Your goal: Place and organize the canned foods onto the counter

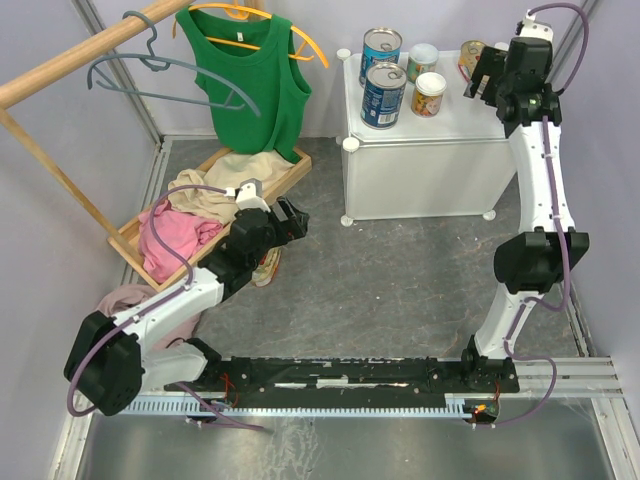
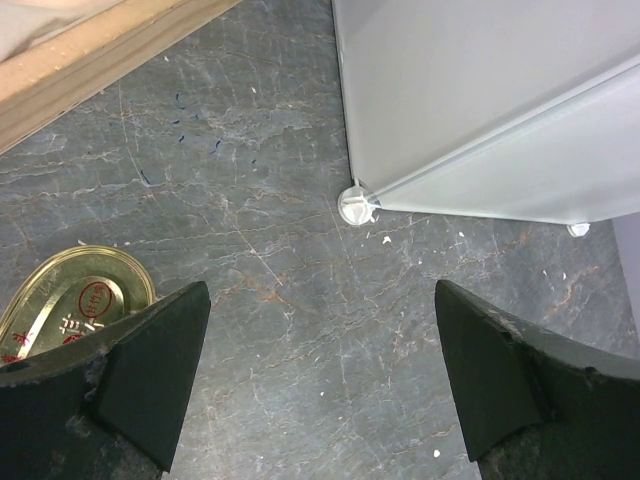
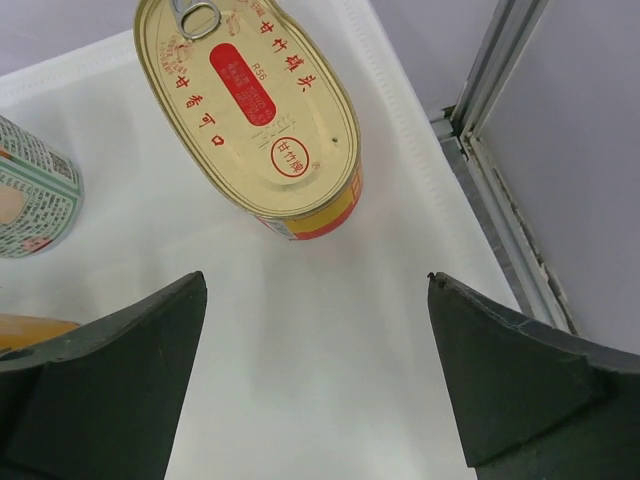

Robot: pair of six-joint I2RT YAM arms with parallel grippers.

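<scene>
The right gripper [image 3: 318, 288] hangs over the right end of the counter [image 1: 430, 175], its fingers spread wide with nothing between them. One oval tin [image 3: 250, 110] lies flat on the white top just ahead, clear of both fingers. Further left on the top stand a green-labelled can [image 1: 422, 60], an orange-labelled can [image 1: 429, 95] and two tall blue cans, the rear blue can [image 1: 380, 45] behind the front blue can [image 1: 383, 95]. The left gripper [image 2: 322, 290] is low over the grey surface [image 2: 300, 200] in front of the counter, likewise released and empty. The second oval tin [image 2: 70, 300] lies on that surface (partly hidden behind the gripper's left finger in the wrist view).
</scene>
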